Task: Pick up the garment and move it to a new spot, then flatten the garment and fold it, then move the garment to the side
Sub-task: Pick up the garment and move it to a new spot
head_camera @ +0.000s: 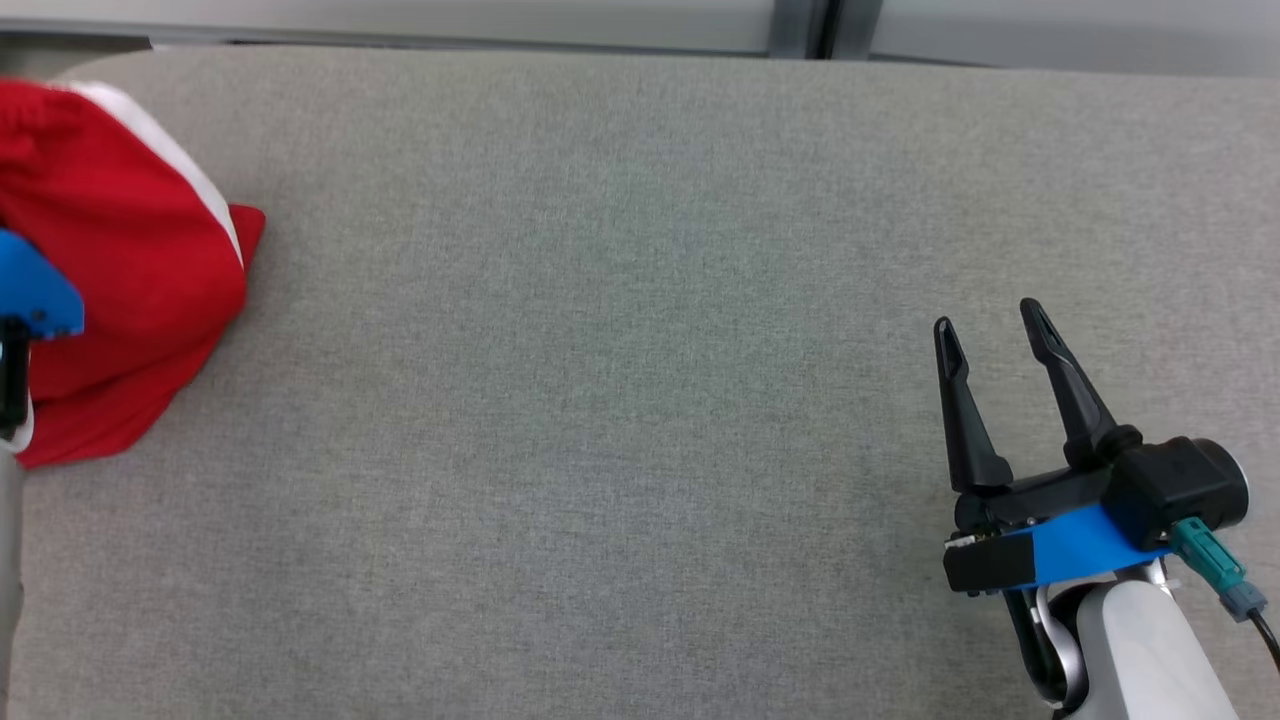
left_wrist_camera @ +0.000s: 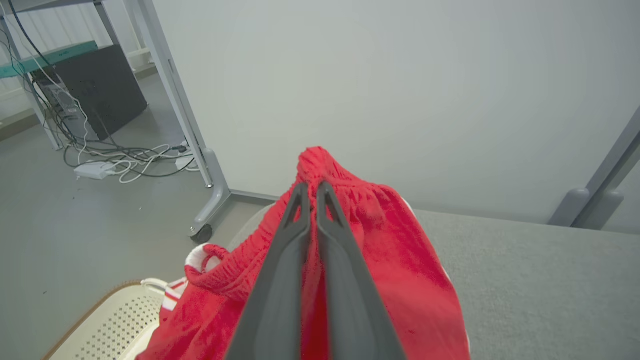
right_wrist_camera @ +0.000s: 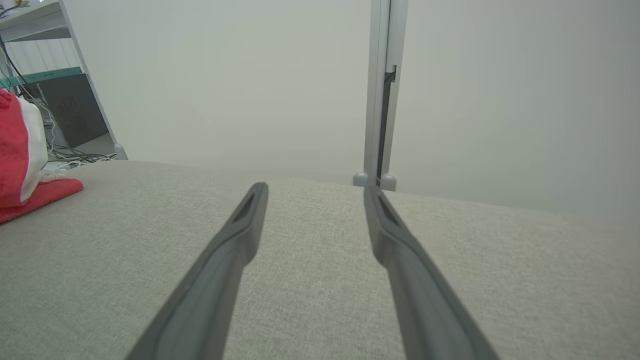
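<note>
The garment (head_camera: 130, 270) is red cloth with white trim, bunched at the far left edge of the grey table (head_camera: 640, 400). In the left wrist view my left gripper (left_wrist_camera: 313, 187) is shut on a gathered fold of the garment (left_wrist_camera: 400, 260), which rises in a peak around the fingertips and hangs over the table's corner. A bit of that arm's blue mount shows at the head view's left edge. My right gripper (head_camera: 990, 325) stands open over the table at the lower right, nothing between its fingers (right_wrist_camera: 250, 210). From there the garment (right_wrist_camera: 20, 160) lies far to the left.
A cream perforated basket (left_wrist_camera: 107, 320) sits on the floor below the table's left corner. Cables, a dark computer case (left_wrist_camera: 95, 90) and a wheeled frame leg (left_wrist_camera: 210, 200) stand beyond. A pale wall panel runs behind the table.
</note>
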You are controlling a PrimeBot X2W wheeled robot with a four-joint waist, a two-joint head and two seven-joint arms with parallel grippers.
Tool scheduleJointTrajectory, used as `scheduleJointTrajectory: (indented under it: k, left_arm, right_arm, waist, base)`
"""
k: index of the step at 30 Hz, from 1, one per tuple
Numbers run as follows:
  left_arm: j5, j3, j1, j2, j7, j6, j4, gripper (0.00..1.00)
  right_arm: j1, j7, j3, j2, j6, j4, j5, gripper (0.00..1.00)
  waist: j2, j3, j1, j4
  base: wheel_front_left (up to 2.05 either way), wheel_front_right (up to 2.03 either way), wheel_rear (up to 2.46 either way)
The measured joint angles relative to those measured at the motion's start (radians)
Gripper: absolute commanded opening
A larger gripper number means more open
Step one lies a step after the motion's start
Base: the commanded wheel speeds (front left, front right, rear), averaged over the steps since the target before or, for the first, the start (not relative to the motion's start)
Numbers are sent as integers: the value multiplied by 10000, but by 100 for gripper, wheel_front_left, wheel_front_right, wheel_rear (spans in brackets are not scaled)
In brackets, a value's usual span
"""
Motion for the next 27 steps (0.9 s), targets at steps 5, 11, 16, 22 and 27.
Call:
scheduleJointTrajectory:
  k: [5,11,16,22,27]
  left_arm:
    - [59,-493,-586,-75,-637,0,-1160,0]
    - [330,-1294,-1309,-359,-608,0,-2949,0]
    - [238,-1854,-1948,-897,-111,0,-4661,0]
    - [67,-2821,-2769,-1638,575,-4,-6096,0]
    - [-71,-3620,-3152,-2462,708,-4,-6243,0]
  right_arm:
    - [201,0,-6,-2,0,109,336,100]
    - [457,2,6,4,0,230,736,100]
    - [598,2,-12,2,0,226,984,100]
    - [572,2,-13,-6,0,188,1216,100]
    - [533,0,-31,-8,0,157,1354,100]
  waist:
    - [-1,-513,0,-148]
    - [-1,-973,0,-616]
    - [-1,-1156,0,-1335]
    - [0,-1035,2,-2494]
    - [-1,-895,1,-3356]
  base:
    - [0,0,0]
    - [0,0,0]
    - [0,0,0]
    - [0,0,0]
    - [0,0,0]
